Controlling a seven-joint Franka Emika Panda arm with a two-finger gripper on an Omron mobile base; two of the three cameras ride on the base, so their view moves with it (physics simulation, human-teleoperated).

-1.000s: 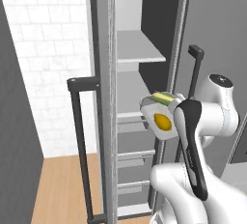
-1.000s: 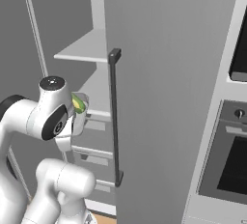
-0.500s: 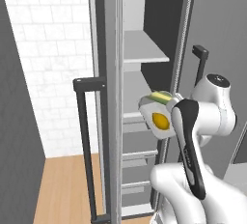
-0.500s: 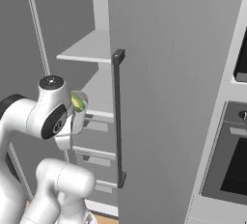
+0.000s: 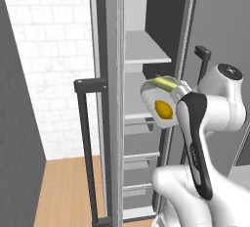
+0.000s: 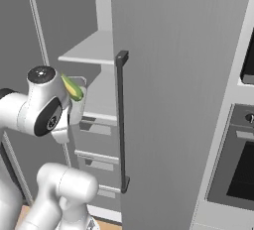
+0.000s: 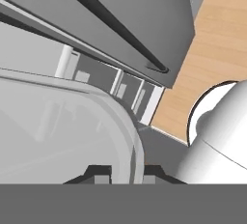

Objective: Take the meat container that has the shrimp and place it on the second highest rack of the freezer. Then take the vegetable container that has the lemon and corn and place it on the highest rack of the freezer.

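- My gripper [image 7: 120, 172] pinches the rim of the vegetable container [image 5: 161, 102], fingertips either side of its clear wall.
- I hold it with the lemon [image 5: 164, 109] and corn [image 6: 72, 87] in front of the open freezer [image 5: 141, 123], below the highest rack [image 5: 144, 55].
- Judging: second half underway; placing on that rack is left.
- Shrimp container: can't tell.

The white arm [image 6: 44, 110] rises at lower left, its upper joint level with the freezer's open compartment. A clear vegetable container [image 6: 77, 100] with a corn cob [image 6: 72, 87] showing sits right beside that joint, in front of the shelves [image 6: 94, 50]. The grey door [image 6: 173, 75] with its dark handle [image 6: 120, 125] stands right of it; an oven [image 6: 238, 169] is at far right
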